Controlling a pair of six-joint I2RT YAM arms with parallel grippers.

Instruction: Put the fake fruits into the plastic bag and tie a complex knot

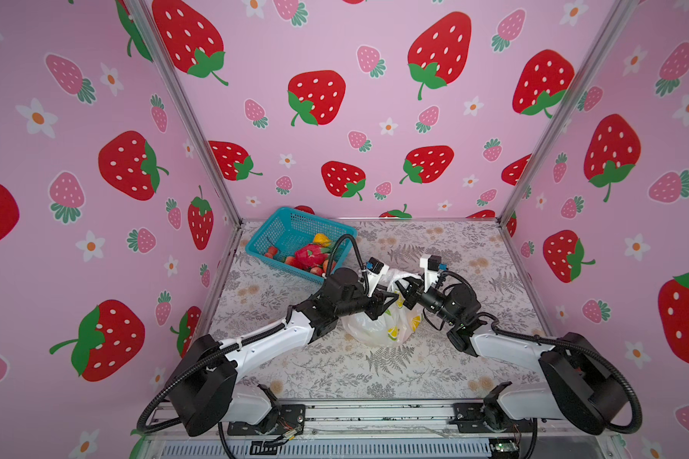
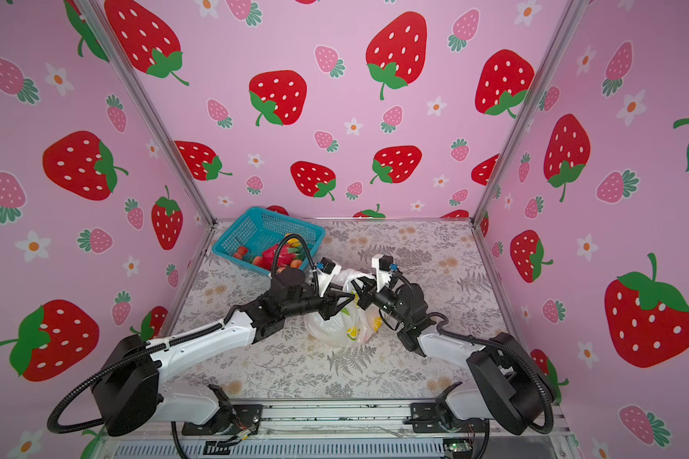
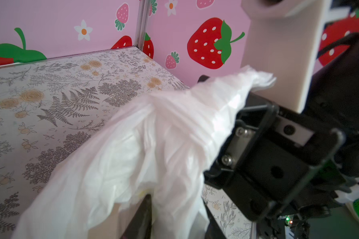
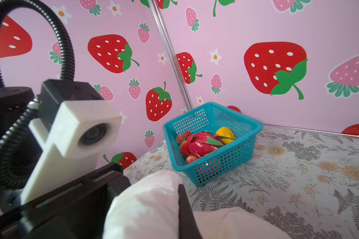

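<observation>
The plastic bag (image 1: 368,326) stands at mid-table, white and crinkly with lemon prints. Its bunched handle strips (image 1: 399,275) rise between both grippers; I cannot tell if they form the knot. My left gripper (image 1: 392,297) reaches in from the left. In the left wrist view its jaws (image 3: 174,207) stand apart, with loose bag film (image 3: 153,144) between them. My right gripper (image 1: 403,287) faces it, shut on a fold of the bag (image 4: 149,207) beside its dark finger (image 4: 184,213). More fake fruits lie in the basket: a pink dragon fruit (image 4: 201,143), a yellow fruit (image 4: 225,134) and strawberries (image 4: 183,148).
The teal mesh basket (image 1: 279,226) sits tilted at the back left corner, close behind the left arm's elbow (image 1: 343,284). Pink strawberry-print walls enclose the table on three sides. Floral tabletop (image 1: 474,254) shows to the right and in front of the bag.
</observation>
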